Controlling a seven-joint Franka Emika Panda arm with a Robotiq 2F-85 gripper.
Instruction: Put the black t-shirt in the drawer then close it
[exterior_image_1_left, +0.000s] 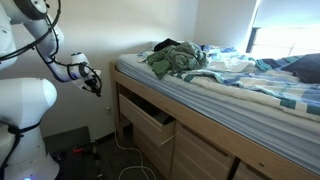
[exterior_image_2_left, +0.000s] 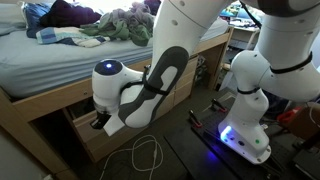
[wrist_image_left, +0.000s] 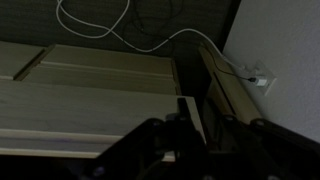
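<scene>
Beside the open drawer (exterior_image_1_left: 152, 122) the arm (exterior_image_1_left: 65, 68) hovers; whether its jaws are apart is unclear.

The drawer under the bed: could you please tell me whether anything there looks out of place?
The drawer stands partly pulled out, and a white cable lies in loose loops on the floor before it, where it might snag. Nothing looks damaged.

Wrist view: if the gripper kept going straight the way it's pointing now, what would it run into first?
Most likely the drawer. Its pale wooden panel fills the view directly ahead of the gripper. The picture is dim, so it is hard to judge how near the panel is, but nothing shows in between.
</scene>
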